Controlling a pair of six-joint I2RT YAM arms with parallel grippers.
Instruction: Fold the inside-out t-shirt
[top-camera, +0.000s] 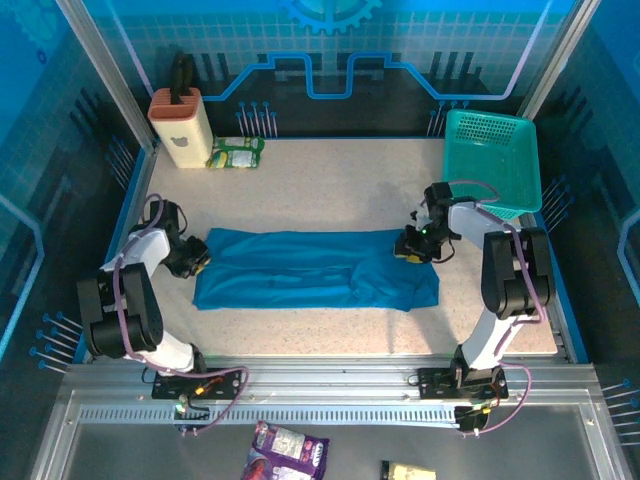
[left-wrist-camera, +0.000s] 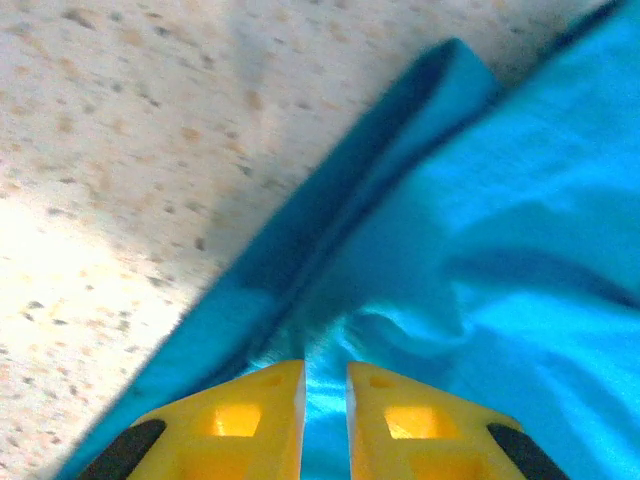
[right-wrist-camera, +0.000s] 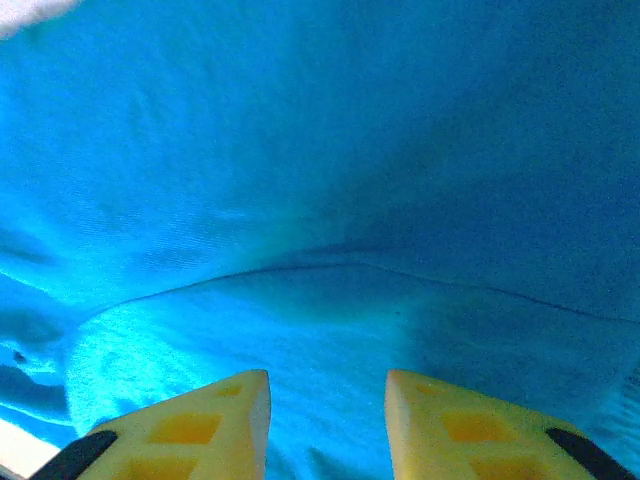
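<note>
Lying flat across the middle of the surface (top-camera: 330, 185), the inside-out t-shirt (top-camera: 315, 268) is spread as a long teal band between my two arms. My left pincer (left-wrist-camera: 325, 372) sits at its left edge over a folded hem, jaws only narrowly parted; whether they nip cloth I cannot tell. My right pincer (right-wrist-camera: 327, 380) is low over the shirt's right end, jaws apart, released. A teal mesh basket (top-camera: 490, 150) stands at the far right corner.

Robot lab test cell, speckled table (top-camera: 340, 190) walled by blue circuit-print panels (top-camera: 400, 40), aluminium frame posts (top-camera: 98, 60), left arm (top-camera: 130, 300) and right arm (top-camera: 510, 275) bolted to a near slotted rail (top-camera: 330, 385)
</note>
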